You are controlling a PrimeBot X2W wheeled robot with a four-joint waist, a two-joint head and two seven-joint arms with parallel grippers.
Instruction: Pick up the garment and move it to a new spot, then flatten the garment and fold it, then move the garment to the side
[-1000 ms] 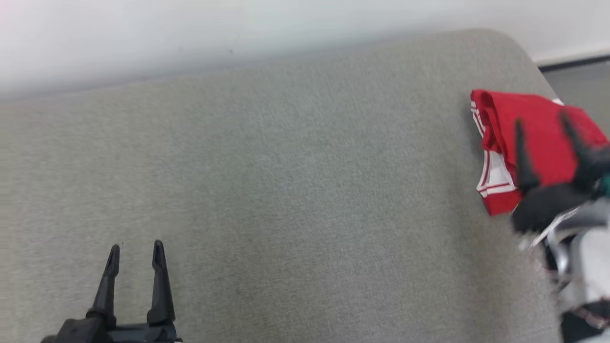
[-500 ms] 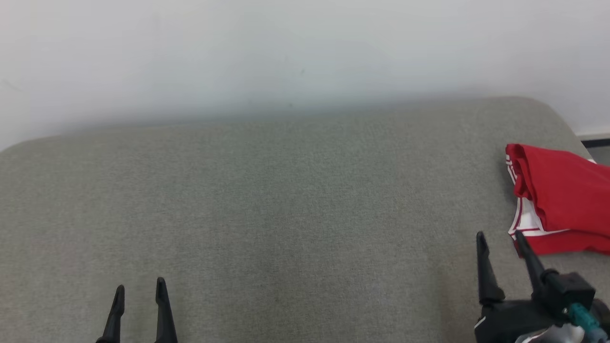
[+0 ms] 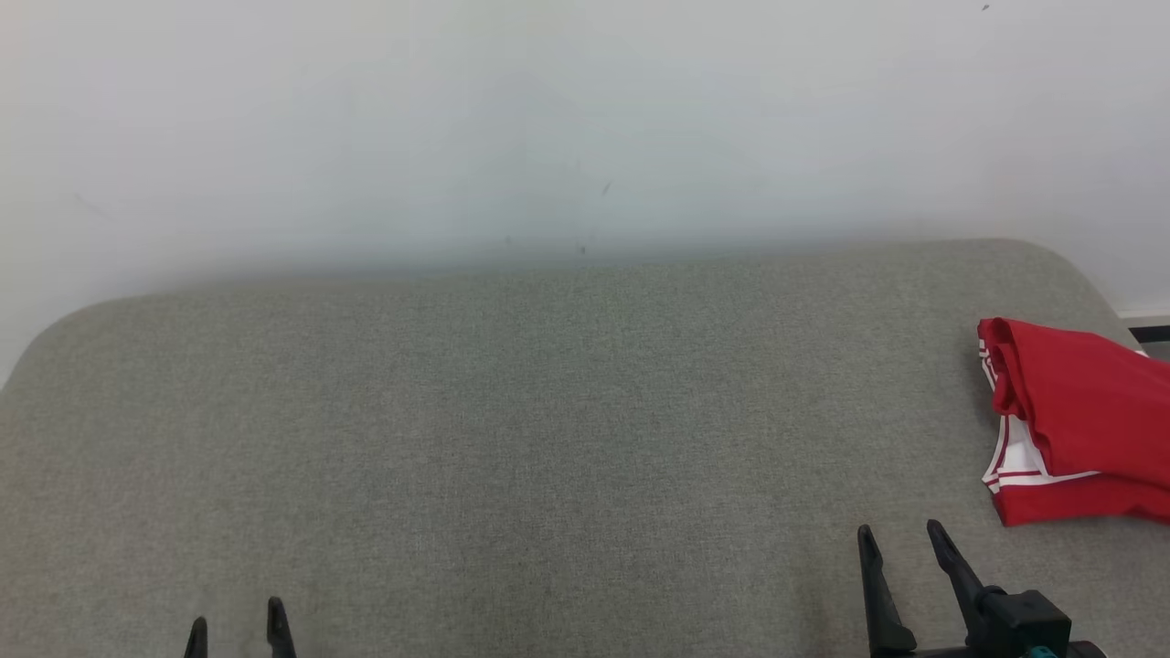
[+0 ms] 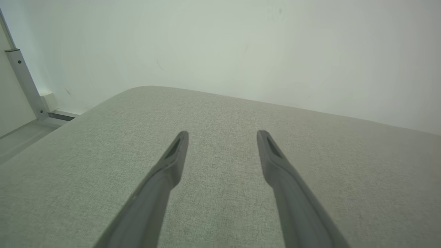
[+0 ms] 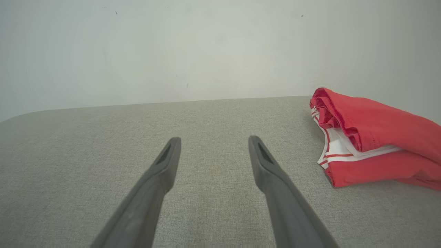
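The garment (image 3: 1079, 416) is red with white striped trim and lies folded at the right end of the grey upholstered surface (image 3: 548, 439); the right wrist view has the garment (image 5: 375, 137) at its right. My right gripper (image 3: 900, 539) is open and empty near the bottom right, to the left of the garment and nearer to me, apart from it. In its own view the right gripper (image 5: 213, 142) holds nothing between its fingers. My left gripper (image 3: 236, 626) is open at the bottom left, and the left gripper (image 4: 222, 135) hovers over bare fabric, empty.
A white wall (image 3: 585, 128) rises directly behind the grey surface. The surface has rounded corners at the far left and far right. A metal post (image 4: 24, 82) and floor lie beyond its left end in the left wrist view.
The head camera has tilted up, showing more wall. My right gripper has come off the garment, leaving it folded at the right end, and drawn back to the lower right.
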